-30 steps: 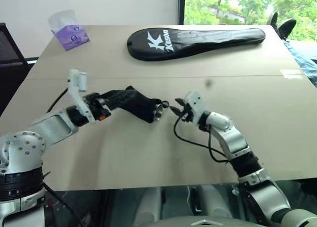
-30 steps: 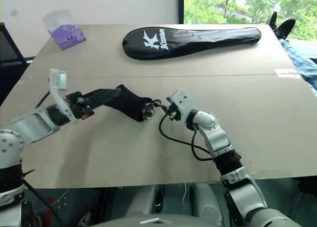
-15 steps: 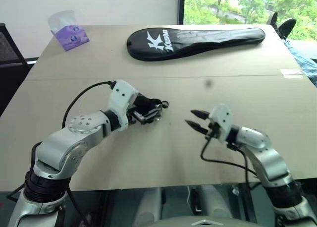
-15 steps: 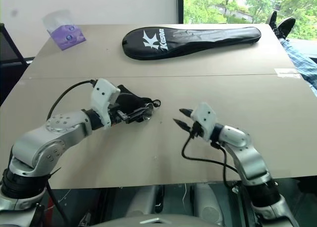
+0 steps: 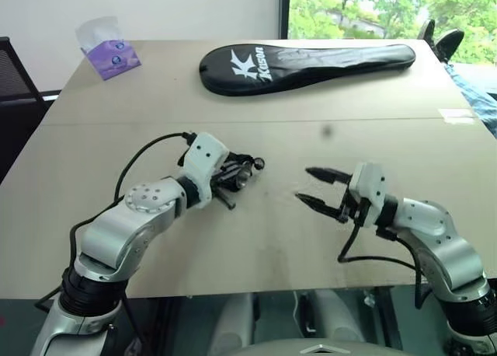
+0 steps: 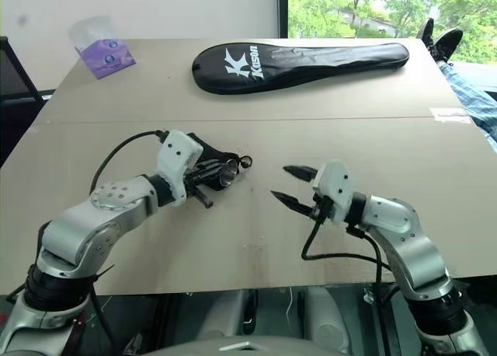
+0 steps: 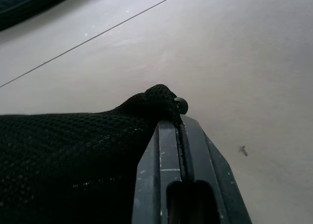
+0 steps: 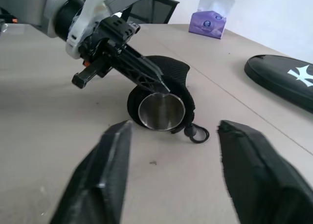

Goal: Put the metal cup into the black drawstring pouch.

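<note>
- Beige table [image 5: 256,251] runs back to a white wall and a window with green trees; a long black racket cover [image 5: 307,64] with white lettering lies at the far side, well beyond both hands; a purple tissue box [image 5: 111,54] sits at the far left corner.
- Left gripper [image 6: 213,176] reaches in from the left with its elbow bent and its forearm angled toward the table's middle, fingers tilted slightly down; its two black fingers [image 7: 182,175] are pressed together on the fabric at the mouth of the black drawstring pouch [image 8: 168,79].
- Pouch lies on the table under and just beyond that hand; its cord ends in a small loop [image 8: 197,134] on the surface beside the mouth.
- Metal cup [image 8: 161,111] lies on its side inside the pouch, shiny end showing in the mouth, facing the right hand.
- Right gripper [image 5: 318,188] is held about level, pointing left toward the pouch, forearm coming from the lower right; its fingers [image 8: 105,172] stand wide apart and hold nothing; it is clear of the cup, with bare table between.
</note>
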Robot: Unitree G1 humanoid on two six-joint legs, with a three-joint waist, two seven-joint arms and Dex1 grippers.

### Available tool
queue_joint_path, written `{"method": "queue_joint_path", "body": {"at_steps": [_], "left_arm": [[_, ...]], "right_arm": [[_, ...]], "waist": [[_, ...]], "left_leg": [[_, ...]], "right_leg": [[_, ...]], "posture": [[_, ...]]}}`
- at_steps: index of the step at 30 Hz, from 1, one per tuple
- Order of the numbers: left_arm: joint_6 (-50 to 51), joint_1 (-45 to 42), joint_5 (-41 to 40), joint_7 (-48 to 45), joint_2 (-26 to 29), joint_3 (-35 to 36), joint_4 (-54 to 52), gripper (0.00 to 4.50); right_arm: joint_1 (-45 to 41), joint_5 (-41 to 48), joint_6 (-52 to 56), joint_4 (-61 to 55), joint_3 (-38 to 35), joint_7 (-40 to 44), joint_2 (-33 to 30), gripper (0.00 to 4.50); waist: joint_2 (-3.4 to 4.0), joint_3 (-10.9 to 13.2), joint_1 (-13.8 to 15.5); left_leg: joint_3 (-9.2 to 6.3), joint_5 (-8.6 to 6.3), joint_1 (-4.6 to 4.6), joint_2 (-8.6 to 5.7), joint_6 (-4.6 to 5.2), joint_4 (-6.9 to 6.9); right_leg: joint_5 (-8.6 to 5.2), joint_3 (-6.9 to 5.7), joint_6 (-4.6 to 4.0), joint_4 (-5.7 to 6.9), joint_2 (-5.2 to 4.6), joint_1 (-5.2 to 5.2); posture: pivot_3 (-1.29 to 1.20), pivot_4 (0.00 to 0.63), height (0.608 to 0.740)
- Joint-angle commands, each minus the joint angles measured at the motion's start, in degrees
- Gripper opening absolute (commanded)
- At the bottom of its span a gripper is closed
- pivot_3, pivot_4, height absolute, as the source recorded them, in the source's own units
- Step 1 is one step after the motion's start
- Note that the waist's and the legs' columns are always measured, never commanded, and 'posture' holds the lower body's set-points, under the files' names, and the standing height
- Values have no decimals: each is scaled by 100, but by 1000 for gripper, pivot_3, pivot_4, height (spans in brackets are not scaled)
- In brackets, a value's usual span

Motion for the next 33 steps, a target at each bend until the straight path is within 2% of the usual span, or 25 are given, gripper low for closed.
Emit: {"method": "queue_joint_path", "body": {"at_steps": [1,9,13,18,25,33], "left_arm": [[40,22,50,-58,-61,169,-151,0],[232,-184,-544,-643,-48,939,230,0],[574,-481,-1352,-1047,-143,1535,704,0],[1211,-974,-2173,-1073,-231,2146,1356,0],[1771,-1427,-2840,-1359,-55,2548,2294,0],[2049,-1900,-2920,-1706,233,2477,2930,0]], "right_arm": [[-56,86,-8,-105,-25,49,-32,4458],[-42,-251,-170,-8,124,-88,27,4458],[-115,-416,-209,102,146,-344,234,4458],[12,-556,-202,81,174,-525,322,4458],[101,-744,-336,375,215,-748,487,4458],[-656,-1086,-717,1570,547,-971,1221,4458]], "waist": [[0,0,14],[0,0,70],[0,0,77],[0,0,76],[0,0,65],[-2,-1,54]], "left_leg": [[0,0,0,0,0,0],[1,0,1,0,0,2],[0,0,-1,0,0,8],[-4,1,-3,0,0,14],[-4,2,2,1,-2,16],[-2,13,3,0,-21,18]], "right_leg": [[0,0,0,0,0,0],[0,-2,0,3,0,0],[0,-19,0,4,1,1],[0,-31,0,7,0,2],[0,-32,0,11,3,5],[0,-31,0,14,7,4]], "posture": [[0,150,740],[0,150,740],[0,150,740],[0,150,740],[0,150,740],[0,150,740]]}}
